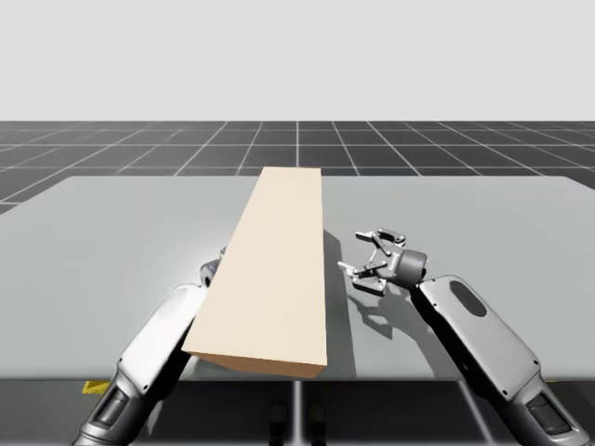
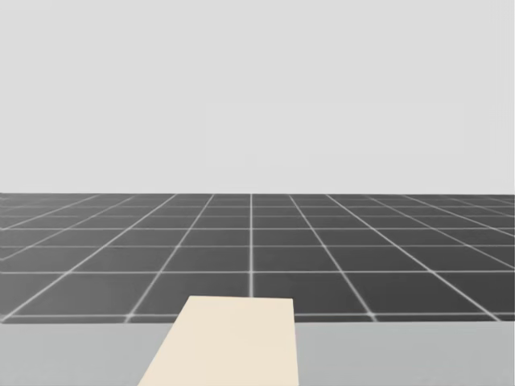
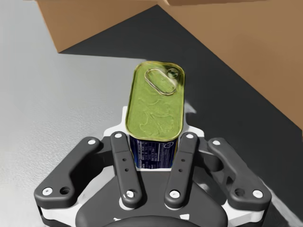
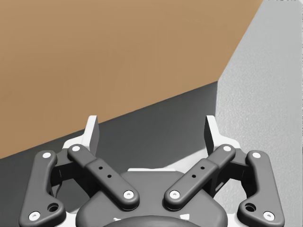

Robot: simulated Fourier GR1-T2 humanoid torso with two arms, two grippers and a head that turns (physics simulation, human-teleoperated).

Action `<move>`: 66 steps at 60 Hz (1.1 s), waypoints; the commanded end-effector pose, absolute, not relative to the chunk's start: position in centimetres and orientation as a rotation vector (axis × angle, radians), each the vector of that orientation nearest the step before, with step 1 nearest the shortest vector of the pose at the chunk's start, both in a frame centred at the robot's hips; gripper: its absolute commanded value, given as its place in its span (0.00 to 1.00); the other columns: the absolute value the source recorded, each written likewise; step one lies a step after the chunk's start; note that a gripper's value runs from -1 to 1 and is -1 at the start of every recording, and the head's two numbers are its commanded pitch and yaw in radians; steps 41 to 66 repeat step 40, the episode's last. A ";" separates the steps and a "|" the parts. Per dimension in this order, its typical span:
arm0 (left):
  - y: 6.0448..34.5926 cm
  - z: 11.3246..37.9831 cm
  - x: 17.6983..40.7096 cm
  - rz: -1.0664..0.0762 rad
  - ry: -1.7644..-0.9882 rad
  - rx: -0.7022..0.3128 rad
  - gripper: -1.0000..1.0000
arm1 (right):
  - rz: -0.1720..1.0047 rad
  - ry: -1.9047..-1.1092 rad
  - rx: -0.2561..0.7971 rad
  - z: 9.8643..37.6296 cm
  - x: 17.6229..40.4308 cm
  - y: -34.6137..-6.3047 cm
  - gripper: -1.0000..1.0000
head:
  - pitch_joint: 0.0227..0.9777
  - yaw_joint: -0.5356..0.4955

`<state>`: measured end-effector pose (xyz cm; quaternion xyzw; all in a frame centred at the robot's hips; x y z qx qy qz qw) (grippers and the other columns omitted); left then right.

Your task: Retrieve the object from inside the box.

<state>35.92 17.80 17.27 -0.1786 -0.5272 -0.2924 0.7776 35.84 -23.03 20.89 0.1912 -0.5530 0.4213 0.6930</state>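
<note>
A long tan cardboard box (image 1: 274, 269) lies lengthwise down the middle of the grey table (image 1: 121, 242); its far end (image 2: 229, 342) shows in the head view. My left gripper (image 1: 212, 271) is tucked under the box's left edge. In the left wrist view that gripper (image 3: 155, 118) is shut on an oblong can (image 3: 156, 106) with a gold-green pull-tab lid and dark blue sides, the brown box wall (image 3: 246, 52) ahead of it. My right gripper (image 1: 370, 260) stands open just right of the box, nothing between its fingers (image 4: 92, 130).
The brown box side (image 4: 118, 61) rises close ahead of my right gripper (image 4: 152, 130), with dark shadow beneath it. Bare grey table (image 4: 270, 94) stretches to the right of the box and to the left (image 3: 42, 109). A dark gridded floor lies beyond the table.
</note>
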 end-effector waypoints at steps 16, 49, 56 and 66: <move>30.2 25.8 33.8 -0.429 -1.345 -0.205 1.00 | 0.909 -1.284 0.419 21.5 36.0 -23.4 0.00 | 0.11 0.51; 27.2 43.3 31.9 -0.526 -1.646 -0.127 1.00 | 0.815 -1.389 0.385 22.0 36.5 -23.5 0.00 | 0.10 0.50; 27.2 43.3 31.9 -0.526 -1.646 -0.127 1.00 | 0.815 -1.389 0.385 22.0 36.5 -23.5 0.00 | 0.10 0.50; 27.2 43.3 31.9 -0.526 -1.646 -0.127 1.00 | 0.815 -1.389 0.385 22.0 36.5 -23.5 0.00 | 0.10 0.50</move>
